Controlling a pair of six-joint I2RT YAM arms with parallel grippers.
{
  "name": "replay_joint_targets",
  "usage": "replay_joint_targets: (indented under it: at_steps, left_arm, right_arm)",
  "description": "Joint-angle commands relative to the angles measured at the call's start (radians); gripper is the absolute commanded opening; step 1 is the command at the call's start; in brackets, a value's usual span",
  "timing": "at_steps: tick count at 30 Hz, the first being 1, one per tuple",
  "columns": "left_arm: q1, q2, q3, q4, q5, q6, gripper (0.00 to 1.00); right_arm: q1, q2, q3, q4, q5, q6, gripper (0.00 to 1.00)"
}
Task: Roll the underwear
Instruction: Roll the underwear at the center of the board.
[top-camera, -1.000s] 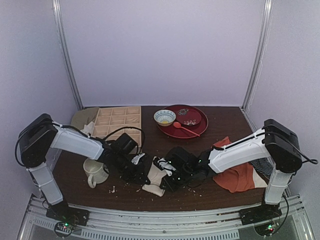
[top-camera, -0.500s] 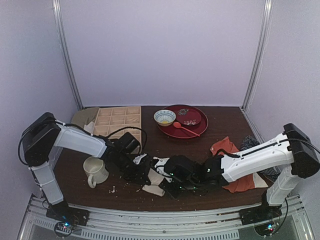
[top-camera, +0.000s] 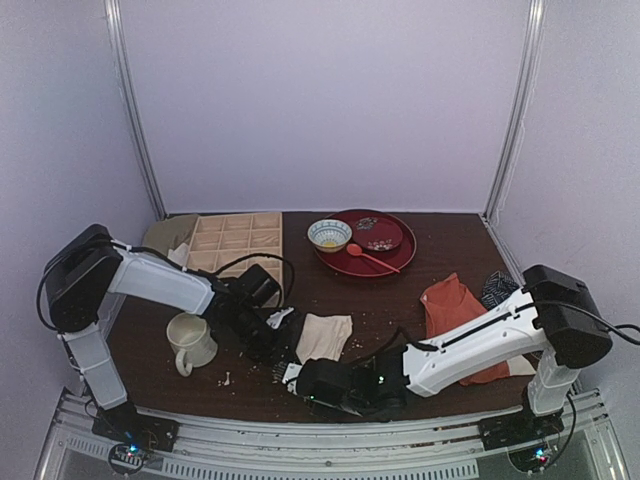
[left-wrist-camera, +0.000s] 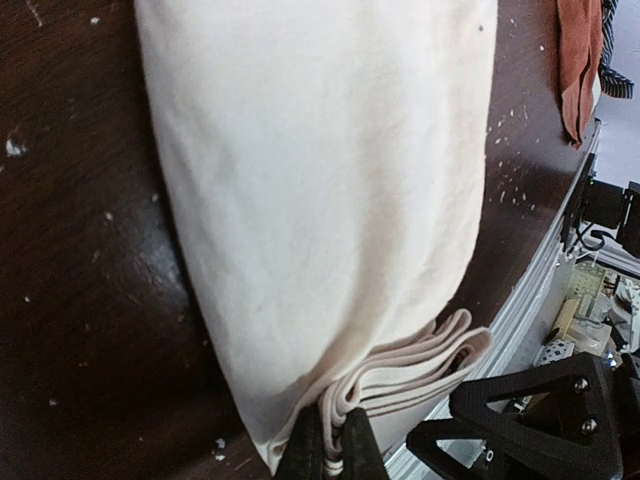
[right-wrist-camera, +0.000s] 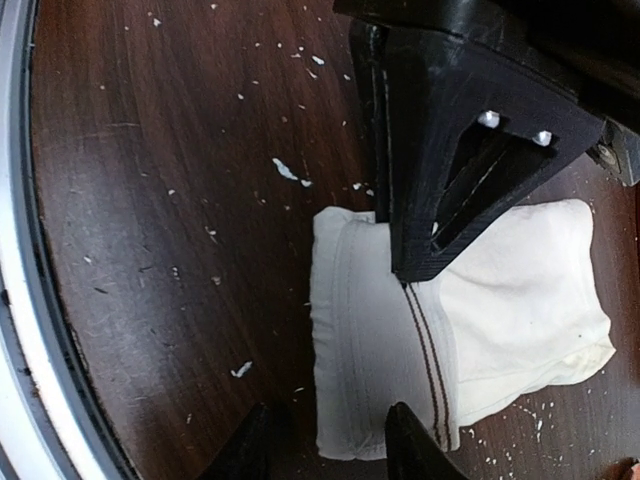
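The underwear (top-camera: 326, 336) lies folded into a cream strip on the dark table, its thick striped waistband (right-wrist-camera: 372, 340) toward the front edge. My left gripper (left-wrist-camera: 330, 450) is shut on the stacked waistband layers (left-wrist-camera: 420, 375) at one corner; in the top view it (top-camera: 282, 346) sits at the strip's left side. My right gripper (right-wrist-camera: 335, 445) is low near the table's front edge, open, one fingertip (right-wrist-camera: 255, 445) on bare wood and the other (right-wrist-camera: 420, 440) over the waistband's end, holding nothing. From above it (top-camera: 300, 378) is just in front of the underwear.
A cream mug (top-camera: 190, 343) stands in front of my left forearm. A wooden compartment tray (top-camera: 235, 243) and a red plate (top-camera: 392, 262) with a bowl (top-camera: 329, 234) are at the back. An orange-red garment (top-camera: 455, 310) and striped cloth (top-camera: 497, 288) lie right. Crumbs dot the table.
My right gripper has opened, let go of the fabric and swung down-left toward the front edge. The underwear, bunched between both grippers before, now lies flatter. My left gripper has stayed shut.
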Motion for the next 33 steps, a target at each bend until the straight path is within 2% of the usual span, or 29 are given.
replay_joint_targets:
  at_steps: [1, 11, 22, 27, 33]
  left_arm:
    - [-0.01, 0.028, -0.001, -0.038, -0.005, 0.019, 0.0]
    - [-0.01, 0.027, -0.013, -0.031, -0.001, 0.014, 0.0]
    - [-0.012, 0.032, -0.007, -0.033, 0.001, 0.012, 0.0]
    - [-0.011, 0.037, -0.004, -0.035, 0.004, 0.011, 0.0]
    - [-0.012, 0.034, -0.011, -0.034, 0.006, 0.011, 0.0]
  right_arm:
    - [0.001, 0.041, 0.036, -0.004, 0.089, -0.07, 0.37]
    - [0.001, 0.118, 0.047, 0.007, 0.141, -0.122, 0.36]
    - [0.054, 0.009, 0.03, -0.002, 0.215, -0.153, 0.37]
    - [0.057, 0.018, 0.049, -0.005, 0.17, -0.163, 0.42]
    - [0.049, 0.085, 0.056, 0.017, 0.176, -0.194, 0.43]
